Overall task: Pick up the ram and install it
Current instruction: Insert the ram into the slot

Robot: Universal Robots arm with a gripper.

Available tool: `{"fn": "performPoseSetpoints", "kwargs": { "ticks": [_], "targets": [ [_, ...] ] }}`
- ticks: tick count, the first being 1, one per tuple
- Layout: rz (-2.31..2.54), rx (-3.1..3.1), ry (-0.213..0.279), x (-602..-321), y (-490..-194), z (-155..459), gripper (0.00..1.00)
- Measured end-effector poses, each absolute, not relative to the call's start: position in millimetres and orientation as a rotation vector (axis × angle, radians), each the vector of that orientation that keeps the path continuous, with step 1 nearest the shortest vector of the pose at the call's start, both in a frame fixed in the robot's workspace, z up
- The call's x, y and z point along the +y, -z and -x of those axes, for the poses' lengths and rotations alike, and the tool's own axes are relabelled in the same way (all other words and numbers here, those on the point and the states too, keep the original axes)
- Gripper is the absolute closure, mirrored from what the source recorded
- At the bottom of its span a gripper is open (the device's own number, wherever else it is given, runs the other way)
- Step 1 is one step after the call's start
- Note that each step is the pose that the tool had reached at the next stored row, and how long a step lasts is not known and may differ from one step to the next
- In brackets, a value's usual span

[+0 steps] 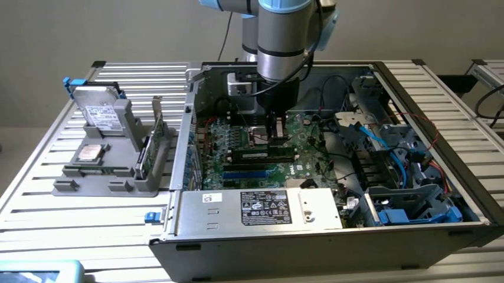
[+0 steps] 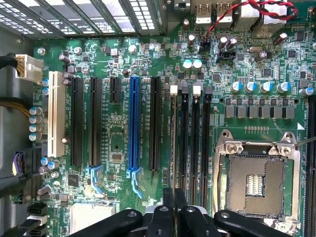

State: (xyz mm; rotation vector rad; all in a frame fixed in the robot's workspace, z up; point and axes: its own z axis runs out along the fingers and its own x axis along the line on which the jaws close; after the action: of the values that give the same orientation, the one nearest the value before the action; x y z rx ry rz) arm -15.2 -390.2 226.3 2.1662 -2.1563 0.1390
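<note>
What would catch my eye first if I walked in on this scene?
The grey robot arm hangs down into an open computer case on the slatted table, its shut gripper low over the green motherboard. In the wrist view, one bright blue slot stands out among black slots. On the exterior view's left, a grey rack holds a hard drive.
</note>
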Motion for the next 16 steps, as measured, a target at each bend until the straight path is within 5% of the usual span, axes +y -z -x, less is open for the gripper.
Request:
{"fn": "performPoseSetpoints", "kwargs": {
  "ticks": [16],
  "targets": [
    [-2.168,-2.158,-0.146,-390.4,-226.3,16.8,0.87]
  ]
}}
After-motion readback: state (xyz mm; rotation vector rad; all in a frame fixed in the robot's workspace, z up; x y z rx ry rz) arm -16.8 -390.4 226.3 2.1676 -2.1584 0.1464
